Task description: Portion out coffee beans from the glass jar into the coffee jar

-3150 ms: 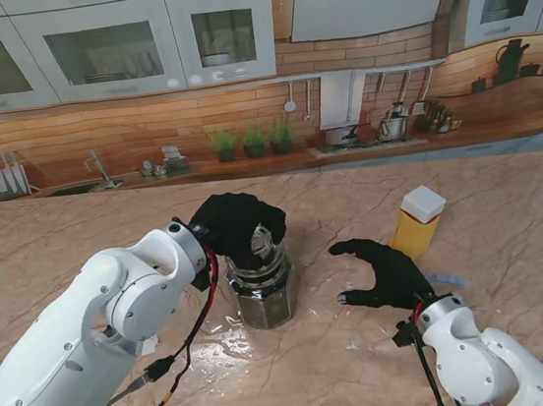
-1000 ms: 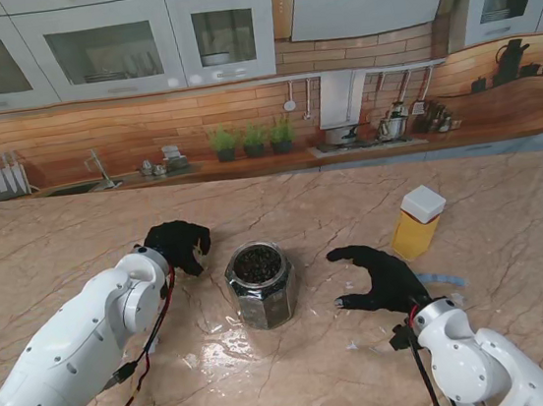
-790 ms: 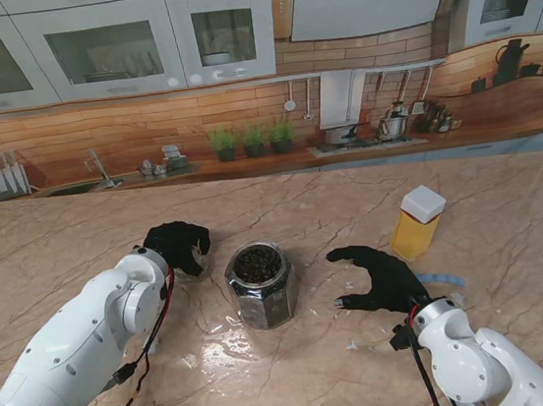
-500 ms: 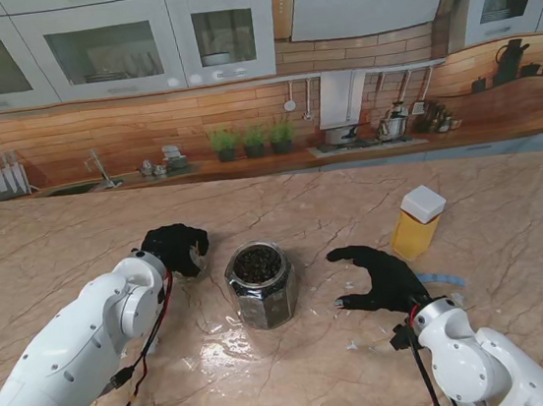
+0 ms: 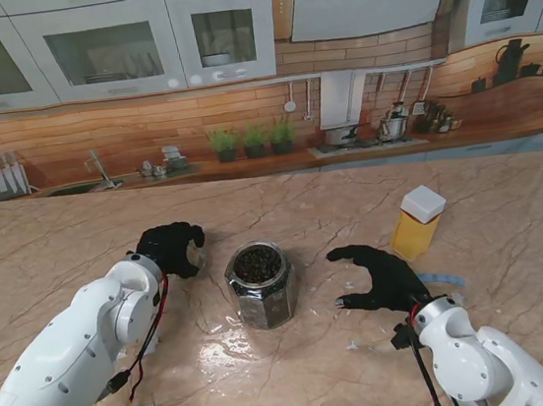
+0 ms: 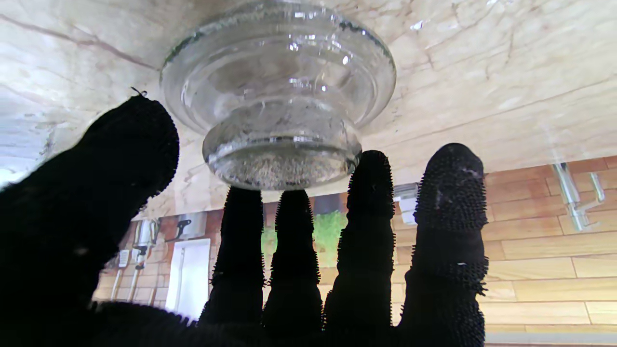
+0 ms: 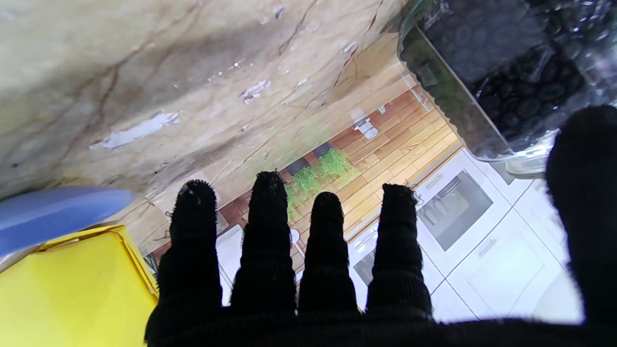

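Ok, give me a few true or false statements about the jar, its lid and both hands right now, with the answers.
1. The faceted glass jar of dark coffee beans has its lid on. False: its mouth is open and the beans show at the top.
2. The clear round glass lid sits on the marble table at the left hand. True.
3. The right hand grips the yellow container with the white cap. False: its fingers are spread, holding nothing, apart from the container.
4. The yellow container stands upright, to the right of the glass jar. True.
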